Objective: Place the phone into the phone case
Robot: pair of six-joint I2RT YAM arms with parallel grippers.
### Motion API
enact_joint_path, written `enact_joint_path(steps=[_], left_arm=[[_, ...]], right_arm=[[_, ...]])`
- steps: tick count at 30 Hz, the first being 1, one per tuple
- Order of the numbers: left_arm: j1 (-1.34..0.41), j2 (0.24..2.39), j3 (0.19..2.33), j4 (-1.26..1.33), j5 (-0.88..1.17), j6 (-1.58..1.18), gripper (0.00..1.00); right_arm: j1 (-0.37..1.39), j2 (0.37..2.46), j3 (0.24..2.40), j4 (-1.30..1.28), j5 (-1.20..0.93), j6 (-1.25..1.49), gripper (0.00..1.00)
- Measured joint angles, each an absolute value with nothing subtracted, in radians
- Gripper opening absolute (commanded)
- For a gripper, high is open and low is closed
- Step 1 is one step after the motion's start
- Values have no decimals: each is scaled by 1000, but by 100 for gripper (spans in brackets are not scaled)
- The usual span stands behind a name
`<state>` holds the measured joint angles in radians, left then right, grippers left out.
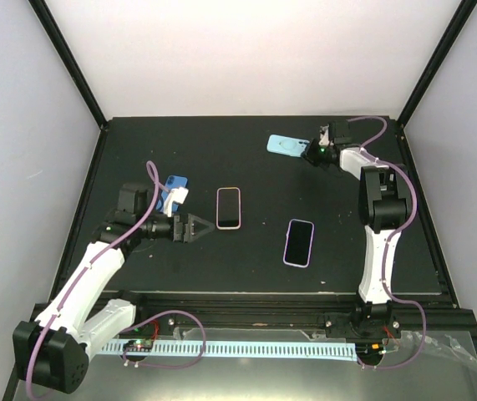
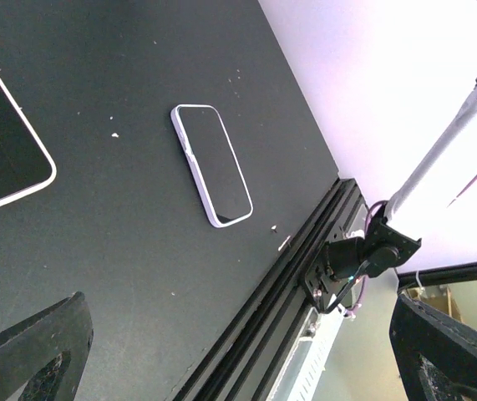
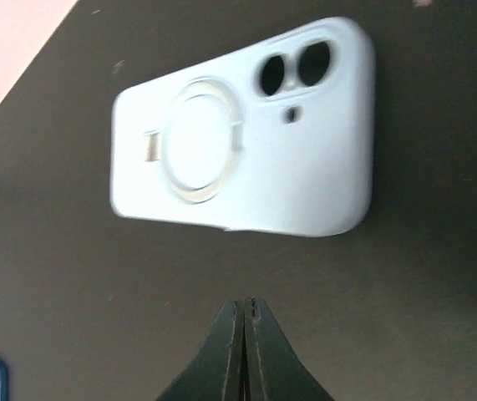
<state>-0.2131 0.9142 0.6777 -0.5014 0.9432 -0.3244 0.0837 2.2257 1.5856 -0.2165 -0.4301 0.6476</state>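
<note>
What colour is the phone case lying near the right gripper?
Light blue phone case; the right wrist view shows it best.

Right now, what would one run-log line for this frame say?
left claw: open, near pink-rimmed phone | right claw: shut, empty, beside light-blue phone case | phone, case: apart

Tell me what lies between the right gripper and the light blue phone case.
Only a strip of bare black table; the right wrist view shows it between the shut right gripper and the phone case.
</note>
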Motion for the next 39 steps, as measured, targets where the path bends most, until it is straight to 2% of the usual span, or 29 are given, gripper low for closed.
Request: enact_joint_path(steps=[8,17,25,30,34,39], left_arm=[[-208,914,678,-501,944,-324,99],[-202,914,678,-501,944,-324,99],[-202,914,678,-501,944,-324,99],[-202,915,678,-501,944,-324,99],[-198,915,678,-501,944,-324,99],[-196,915,678,-501,944,-324,99]], right_arm=[[117,2197,1639,-261,-366,596,50],[94,2359,1936,-262,-351,626,69],[59,2574,2133,-286,-382,706,74],[49,2619,2204,-316,-446,725,74],[51,2619,2202,-353,-499,702,69],[57,2599,2168,-388,-529,627,52]])
